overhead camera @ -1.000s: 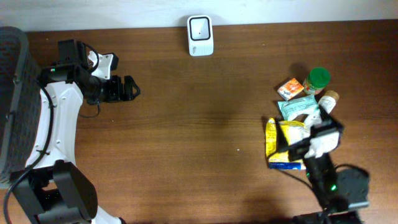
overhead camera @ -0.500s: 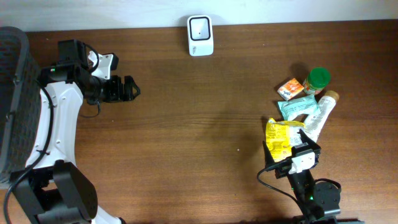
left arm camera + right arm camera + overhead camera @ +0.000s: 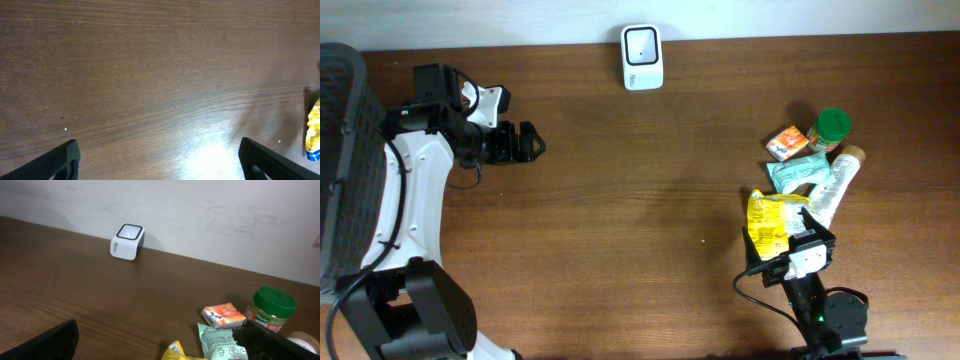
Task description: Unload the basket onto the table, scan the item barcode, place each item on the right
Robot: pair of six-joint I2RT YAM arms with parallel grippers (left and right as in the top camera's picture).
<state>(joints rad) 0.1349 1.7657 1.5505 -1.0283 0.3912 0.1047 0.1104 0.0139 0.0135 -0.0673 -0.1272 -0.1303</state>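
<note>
A white barcode scanner (image 3: 642, 57) stands at the table's back edge; the right wrist view shows the scanner (image 3: 127, 241) against the wall. The items lie in a cluster at the right: a yellow packet (image 3: 772, 225), a teal pouch (image 3: 795, 173), an orange box (image 3: 786, 142), a green-lidded jar (image 3: 831, 129) and a cream tube (image 3: 840, 180). My right gripper (image 3: 785, 252) hangs open just in front of the yellow packet (image 3: 180, 352), holding nothing. My left gripper (image 3: 530, 142) is open over bare wood at the far left, well away from the items.
A dark mesh basket (image 3: 342, 150) sits along the left edge. Brown wooden tabletop (image 3: 650, 200) stretches between the two arms. In the right wrist view the teal pouch (image 3: 220, 342), orange box (image 3: 223, 315) and jar (image 3: 270, 307) lie ahead on the right.
The right arm has moved down, uncovering the tube and most of the yellow packet. The left arm has stayed put.
</note>
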